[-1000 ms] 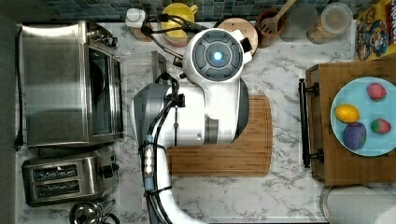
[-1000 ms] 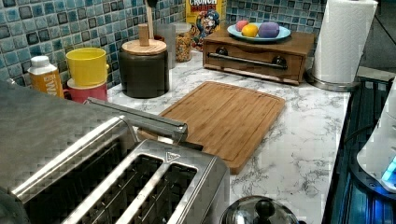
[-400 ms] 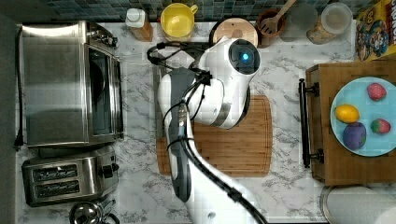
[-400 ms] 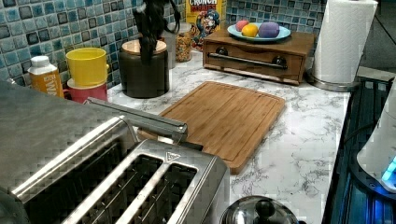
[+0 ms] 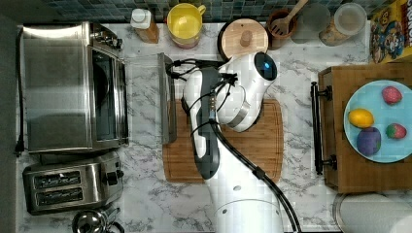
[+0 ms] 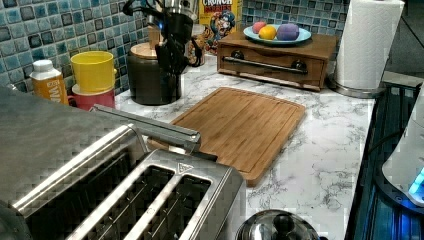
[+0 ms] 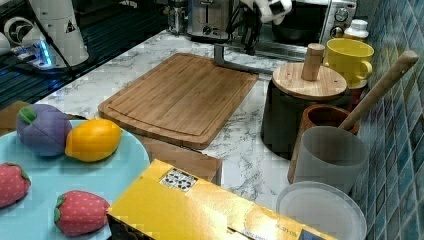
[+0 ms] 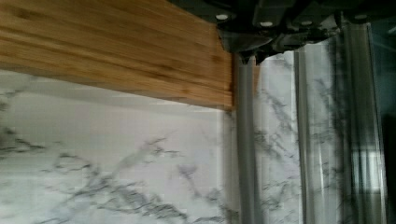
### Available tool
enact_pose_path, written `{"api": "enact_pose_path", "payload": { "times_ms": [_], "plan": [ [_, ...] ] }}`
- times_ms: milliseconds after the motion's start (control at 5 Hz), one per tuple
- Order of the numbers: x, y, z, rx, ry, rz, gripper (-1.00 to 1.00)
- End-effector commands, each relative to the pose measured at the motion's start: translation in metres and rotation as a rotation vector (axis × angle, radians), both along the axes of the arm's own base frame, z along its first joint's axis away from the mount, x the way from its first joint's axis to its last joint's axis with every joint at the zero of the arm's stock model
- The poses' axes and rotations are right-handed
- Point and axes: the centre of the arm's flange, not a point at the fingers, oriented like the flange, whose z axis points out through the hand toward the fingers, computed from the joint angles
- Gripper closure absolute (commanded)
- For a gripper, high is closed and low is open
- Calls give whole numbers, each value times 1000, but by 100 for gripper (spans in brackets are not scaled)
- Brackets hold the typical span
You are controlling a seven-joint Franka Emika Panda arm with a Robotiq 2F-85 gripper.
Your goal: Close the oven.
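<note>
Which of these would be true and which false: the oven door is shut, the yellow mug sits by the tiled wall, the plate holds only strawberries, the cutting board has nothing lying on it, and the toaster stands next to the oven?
1. The oven door is shut. False: the glass door lies folded down flat, its bar handle over the cutting board's edge.
2. The yellow mug sits by the tiled wall. True.
3. The plate holds only strawberries. False: it also holds a lemon and a purple fruit.
4. The cutting board has nothing lying on it. True, apart from the oven handle over one edge.
5. The toaster stands next to the oven. True.
</note>
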Motion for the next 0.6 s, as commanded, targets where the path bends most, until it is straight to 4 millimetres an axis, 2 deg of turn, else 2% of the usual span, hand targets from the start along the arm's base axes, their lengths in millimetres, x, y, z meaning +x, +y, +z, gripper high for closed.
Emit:
{"api": "enact_pose_path", "payload": {
  "times_ms": [200,600],
  "plan": [
    [25,13,-16,87,-110,84,100],
    [22,13,-28,146,-140,21,100]
  ]
}}
